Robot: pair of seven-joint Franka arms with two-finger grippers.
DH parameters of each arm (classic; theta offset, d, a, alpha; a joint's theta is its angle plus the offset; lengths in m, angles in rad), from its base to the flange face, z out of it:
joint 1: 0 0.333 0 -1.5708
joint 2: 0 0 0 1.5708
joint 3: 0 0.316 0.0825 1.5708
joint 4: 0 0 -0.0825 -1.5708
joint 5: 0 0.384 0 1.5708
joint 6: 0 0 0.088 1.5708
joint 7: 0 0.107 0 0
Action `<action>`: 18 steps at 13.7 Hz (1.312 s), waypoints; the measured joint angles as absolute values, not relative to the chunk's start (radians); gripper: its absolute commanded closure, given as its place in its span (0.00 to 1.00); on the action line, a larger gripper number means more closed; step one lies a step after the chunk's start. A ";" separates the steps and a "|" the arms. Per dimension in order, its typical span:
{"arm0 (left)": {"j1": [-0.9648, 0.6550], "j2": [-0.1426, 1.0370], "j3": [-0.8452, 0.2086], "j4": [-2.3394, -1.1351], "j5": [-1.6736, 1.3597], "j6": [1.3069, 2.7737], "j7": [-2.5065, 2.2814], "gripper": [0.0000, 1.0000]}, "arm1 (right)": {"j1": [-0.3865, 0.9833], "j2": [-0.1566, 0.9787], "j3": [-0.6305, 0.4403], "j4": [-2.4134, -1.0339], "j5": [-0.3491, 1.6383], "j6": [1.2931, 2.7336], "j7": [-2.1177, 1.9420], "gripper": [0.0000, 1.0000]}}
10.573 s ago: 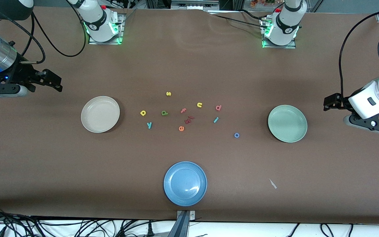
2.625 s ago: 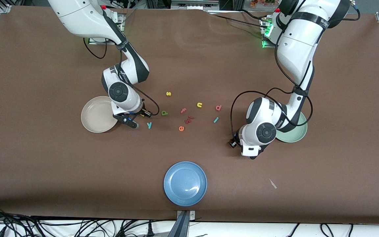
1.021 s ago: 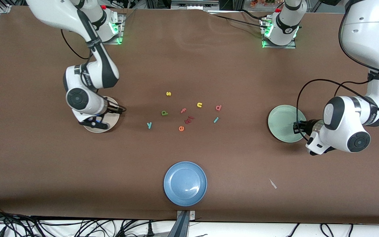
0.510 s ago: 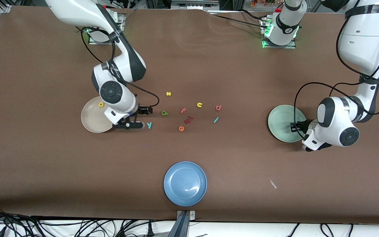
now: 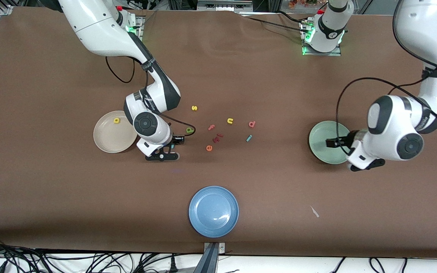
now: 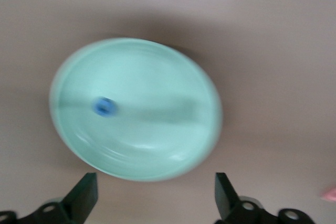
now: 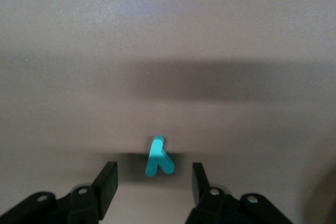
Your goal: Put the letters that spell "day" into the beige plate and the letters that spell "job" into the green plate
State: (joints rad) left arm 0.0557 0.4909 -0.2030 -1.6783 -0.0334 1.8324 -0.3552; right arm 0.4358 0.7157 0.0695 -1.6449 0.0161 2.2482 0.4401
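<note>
Two round shallow plates already hold one letter each: the pale sage-green plate (image 6: 134, 108) carries the blue foam ring "o" (image 6: 104, 106), the cream-beige plate (image 5: 106, 138) the yellow foam "a" (image 5: 116, 120). The tiny teal foam "y" (image 7: 158, 158) lies on the brown tabletop (image 5: 218, 76); judged light and squashy, it should be pinched across its stem. The right gripper (image 7: 152, 179) straddles it, jaws apart; the left gripper (image 6: 155, 195) hovers over the green plate, jaws wide, empty.

Yellow "a" (image 5: 116, 120) in beige plate (image 5: 106, 141), blue "o" (image 6: 104, 106) in green plate (image 6: 157, 145)
</note>
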 measured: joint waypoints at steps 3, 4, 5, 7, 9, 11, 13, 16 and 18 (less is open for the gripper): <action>0.004 0.488 -0.339 -1.686 -0.034 1.928 -0.570 0.00 | 0.443 0.725 0.070 -1.647 0.016 2.250 0.440 0.47; -0.034 0.495 -0.351 -1.693 -0.033 1.980 -0.631 0.00 | 0.446 0.727 0.070 -1.649 0.016 2.253 0.440 0.51; -0.078 0.507 -0.352 -1.701 -0.033 2.036 -0.688 0.00 | 0.447 0.729 0.070 -1.651 0.016 2.258 0.440 0.58; -0.161 0.551 -0.350 -1.710 -0.027 2.169 -0.792 0.06 | 0.448 0.730 0.069 -1.652 0.016 2.262 0.440 0.74; -0.218 0.616 -0.348 -1.713 0.033 2.279 -0.870 0.09 | 0.447 0.730 0.069 -1.652 0.016 2.262 0.440 0.87; -0.256 0.686 -0.347 -1.709 0.127 2.347 -0.947 0.14 | 0.446 0.728 0.068 -1.651 0.016 2.263 0.438 0.92; -0.268 0.734 -0.347 -1.691 0.193 2.368 -1.001 0.30 | 0.443 0.727 0.065 -1.647 0.016 2.268 0.433 0.94; -0.271 0.746 -0.346 -1.679 0.201 2.370 -1.009 0.42 | 0.436 0.700 0.054 -1.639 0.015 2.248 0.424 0.94; -0.280 0.749 -0.346 -1.679 0.201 2.368 -1.010 0.43 | 0.434 0.652 0.011 -1.634 0.016 2.155 0.374 0.93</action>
State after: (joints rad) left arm -0.2795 0.7495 -0.3464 -1.6792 0.2014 2.3680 -1.0101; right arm 0.4342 0.6522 0.0106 -1.6339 0.0155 2.1547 0.3736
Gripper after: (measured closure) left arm 0.427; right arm 0.740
